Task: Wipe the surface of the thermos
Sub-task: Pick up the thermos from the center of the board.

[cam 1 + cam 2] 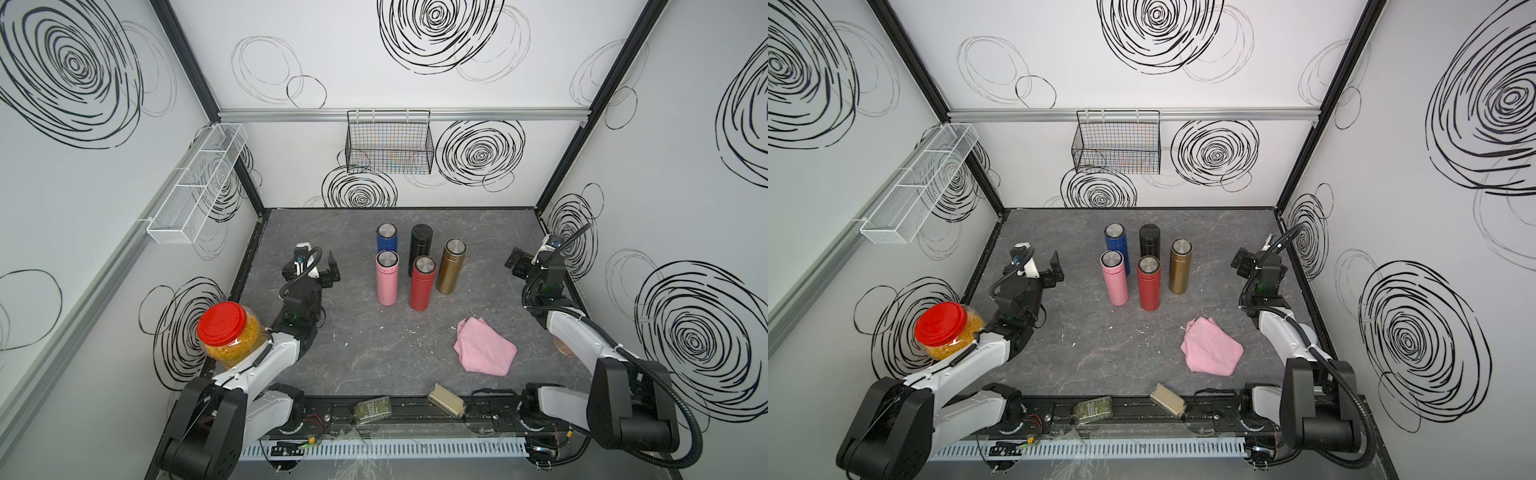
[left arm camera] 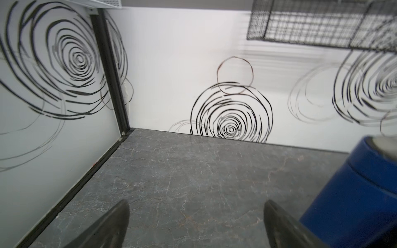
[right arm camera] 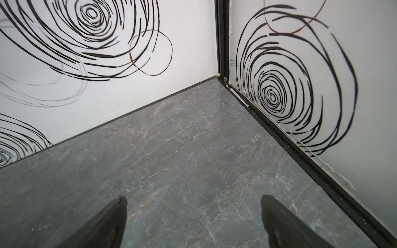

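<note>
At the far left a red-lidded jar (image 1: 227,332) sits beside the left arm and plays no part. The left hand (image 1: 332,270) hovers over the grey surface (image 1: 353,353) with its jaws spread wide and nothing between them. Its wrist view shows the blue thermos (image 2: 354,197) just off one finger.

Five thermoses stand upright in a tight cluster mid-surface. The blue one and the black thermos (image 1: 420,245) are at the back, the pink thermos (image 1: 387,278) and red thermos (image 1: 422,282) are in front, and the gold thermos (image 1: 451,266) is at the right end. Which one is meant cannot be told.

The pink cloth (image 1: 484,347) lies crumpled in front and to the right of them, untouched. The right hand (image 1: 514,262) is also spread and empty, aimed at the back corner, well apart from the cloth.

The step in hand looks like fetching the cloth, and the right hand is the nearer one for that.
- Pinch a raised fold, not a flat edge, so that enough fabric hangs free for wiping.
- Approach from the open side, clear of the gold thermos.
- The bottles are tall, narrow and closely packed, so a sideways wipe could topple one into its neighbours.
- Steady the chosen body with the left hand, or move that thermos out of the cluster first.
</note>
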Tool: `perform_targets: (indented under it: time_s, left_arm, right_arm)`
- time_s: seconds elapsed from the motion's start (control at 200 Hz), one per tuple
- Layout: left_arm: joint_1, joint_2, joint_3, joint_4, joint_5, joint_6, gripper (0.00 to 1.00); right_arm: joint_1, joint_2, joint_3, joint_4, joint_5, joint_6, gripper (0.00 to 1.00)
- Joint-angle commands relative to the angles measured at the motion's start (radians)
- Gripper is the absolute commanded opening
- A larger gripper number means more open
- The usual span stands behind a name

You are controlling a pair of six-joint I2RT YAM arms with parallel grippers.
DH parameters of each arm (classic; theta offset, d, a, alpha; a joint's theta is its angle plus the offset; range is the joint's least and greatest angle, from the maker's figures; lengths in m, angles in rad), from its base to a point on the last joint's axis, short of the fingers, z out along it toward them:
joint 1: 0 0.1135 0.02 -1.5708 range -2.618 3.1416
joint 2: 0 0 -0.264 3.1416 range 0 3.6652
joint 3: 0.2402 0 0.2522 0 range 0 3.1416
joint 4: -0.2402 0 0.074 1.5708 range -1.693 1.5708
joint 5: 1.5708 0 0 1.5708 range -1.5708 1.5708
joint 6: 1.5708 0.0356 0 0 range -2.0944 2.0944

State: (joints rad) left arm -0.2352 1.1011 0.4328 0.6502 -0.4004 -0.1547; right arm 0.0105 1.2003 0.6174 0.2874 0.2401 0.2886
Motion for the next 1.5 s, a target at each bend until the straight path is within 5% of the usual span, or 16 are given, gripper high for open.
perform_targets:
  time_s: [0.0, 0.165, 0.345, 0.47, 0.555, 0.666, 0.861, 0.946, 1.496]
  left_arm:
    - [0.01, -0.056, 0.07, -0.358, -0.088, -0.292, 0.99]
    - [0.031, -0.188, 0.059, -0.551, 0.038, -0.46, 0.99]
    - [0.02, -0.358, -0.04, -0.523, 0.15, -0.602, 0.99]
    - [0.112, -0.379, -0.046, -0.608, 0.264, -0.735, 0.99]
    - [0.167, -0.329, -0.003, -0.666, 0.425, -0.698, 0.99]
    - [0.088, -0.304, 0.071, -0.721, 0.501, -0.614, 0.99]
    - [-0.345, -0.266, 0.349, -0.948, 0.075, -0.459, 1.0]
    - [-0.455, -0.248, 0.41, -0.949, -0.019, -0.404, 0.99]
    - [-0.524, 0.073, 0.56, -0.802, 0.011, -0.227, 0.99]
  right_arm:
    - [0.048, -0.094, 0.008, -0.312, 0.064, 0.083, 1.0]
    - [0.05, -0.244, 0.018, -0.476, -0.018, 0.11, 1.0]
    - [0.081, -0.376, 0.011, -0.62, -0.009, 0.205, 1.0]
    - [0.09, -0.416, -0.006, -0.66, -0.039, 0.227, 1.0]
    - [0.094, -0.351, 0.043, -0.75, -0.165, 0.205, 1.0]
    - [0.159, -0.273, 0.101, -0.893, -0.213, 0.245, 1.0]
    - [0.281, -0.26, 0.069, -0.91, -0.183, 0.254, 1.0]
    - [0.281, -0.26, 0.054, -0.886, -0.194, 0.258, 1.0]
    - [0.282, -0.244, -0.041, -0.791, -0.296, 0.293, 1.0]
